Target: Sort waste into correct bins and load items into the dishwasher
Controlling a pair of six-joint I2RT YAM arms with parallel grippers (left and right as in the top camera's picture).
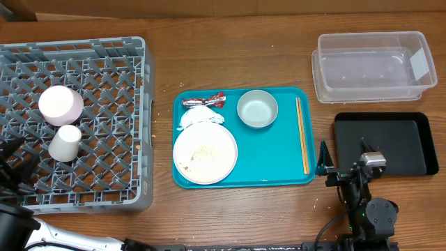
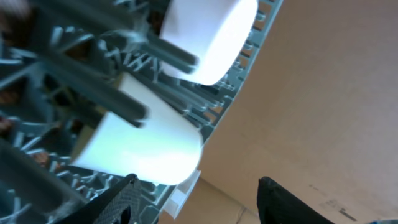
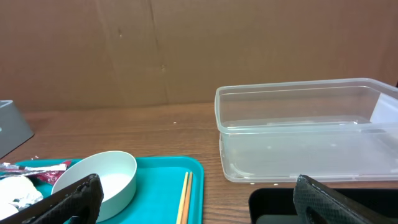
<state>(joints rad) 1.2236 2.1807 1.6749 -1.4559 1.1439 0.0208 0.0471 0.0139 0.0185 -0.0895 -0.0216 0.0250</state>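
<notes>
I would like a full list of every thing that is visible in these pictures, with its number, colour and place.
table: one, brown wood, under everything
rack: one, grey, far left
cups: two, white, in the rack's left part
teal tray: one, centre
plate: one, white, teal tray's near left
crumbs: many, tan, on the plate
napkin: one, white, behind the plate
wrapper: one, red and silver, behind the napkin
bowl: one, pale grey, teal tray's far middle
chopsticks: one pair, wooden, teal tray's right side
tub: one, clear, far right
black tray: one, near right
left gripper: open, by the cups
right gripper: open, between the trays
</notes>
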